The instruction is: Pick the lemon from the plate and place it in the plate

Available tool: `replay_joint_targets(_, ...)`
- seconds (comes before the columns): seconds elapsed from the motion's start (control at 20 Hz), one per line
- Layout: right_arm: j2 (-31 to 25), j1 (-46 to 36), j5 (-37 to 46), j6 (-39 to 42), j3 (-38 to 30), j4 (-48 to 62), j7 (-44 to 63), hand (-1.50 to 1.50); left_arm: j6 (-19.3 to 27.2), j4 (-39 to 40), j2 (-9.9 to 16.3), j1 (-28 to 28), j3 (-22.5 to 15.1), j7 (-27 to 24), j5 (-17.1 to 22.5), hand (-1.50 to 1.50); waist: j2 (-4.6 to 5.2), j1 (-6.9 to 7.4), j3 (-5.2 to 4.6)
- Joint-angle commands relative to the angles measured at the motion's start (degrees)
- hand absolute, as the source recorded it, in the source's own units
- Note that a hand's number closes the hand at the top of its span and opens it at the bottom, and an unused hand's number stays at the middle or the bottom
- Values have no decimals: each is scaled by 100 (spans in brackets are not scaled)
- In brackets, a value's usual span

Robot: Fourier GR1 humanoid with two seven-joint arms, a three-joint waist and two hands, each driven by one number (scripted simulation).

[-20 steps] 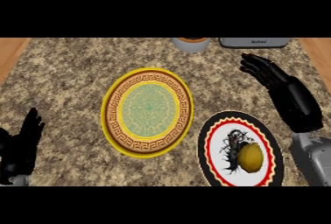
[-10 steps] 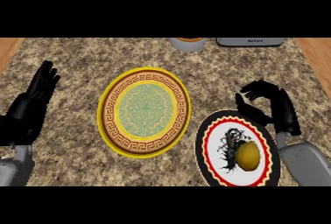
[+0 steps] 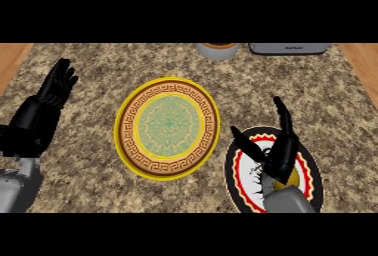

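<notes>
At the table's (image 3: 96,190) left side, the left hand (image 3: 46,107) rests with its fingers (image 3: 62,80) straight and spread upward, holding nothing, beside the wooden strip that borders the speckled stone top. To its right, bare stone separates it from the yellow plate (image 3: 127,145), a round dish with a brown key-pattern band and a pale green centre, lying flat near the middle of the table and carrying nothing. Open stone runs all around this plate, widest above it and toward the lower left. At the far edge stand a grey cup (image 3: 217,50) and, right of it, a grey appliance (image 3: 289,48), both well apart from the plates. Just beside the yellow plate's lower right rim lies the black-rimmed plate (image 3: 238,176), with a red ring and white centre; the two rims are close, whether touching I cannot tell. The right hand (image 3: 279,152) hangs over this plate, thumb (image 3: 248,144) and fingers (image 3: 282,114) spread wide and straight, closed on nothing. The lemon (image 3: 294,176) sits on that plate beneath the palm, only a yellow sliver showing by the wrist, below the fingertips and mostly hidden. Right of this plate, a band of stone reaches the wooden edge.
</notes>
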Motion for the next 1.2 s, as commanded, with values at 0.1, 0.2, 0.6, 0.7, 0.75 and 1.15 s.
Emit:
replay_joint_targets(0.1,-116,364,2110,368,-16,-950,1803,-150,-52,-77,72,-228,186,348,46,0,-48,-88,-19)
replay_joint_targets(0.2,-37,341,2678,856,-206,-622,2398,-150,-136,-44,76,28,175,61,19,0,-49,-67,-32)
replay_joint_targets(0.6,-199,268,2888,3919,-216,-974,4927,-150,-129,-146,40,35,81,118,-33,0,-75,-30,-46)
replay_joint_targets(0.7,-243,-8,2791,4809,-186,-1177,5467,-150,-85,-43,61,-141,175,171,-32,0,-56,-30,-40)
replay_joint_targets(0.75,-206,163,2542,5160,-163,-1393,5665,-150,-37,55,-13,-85,168,142,-43,0,-56,-99,-36)
replay_joint_targets(1.15,243,-59,2468,6831,-148,-2262,7286,-150,-201,-8,-32,-81,216,165,24,0,-29,12,-8)
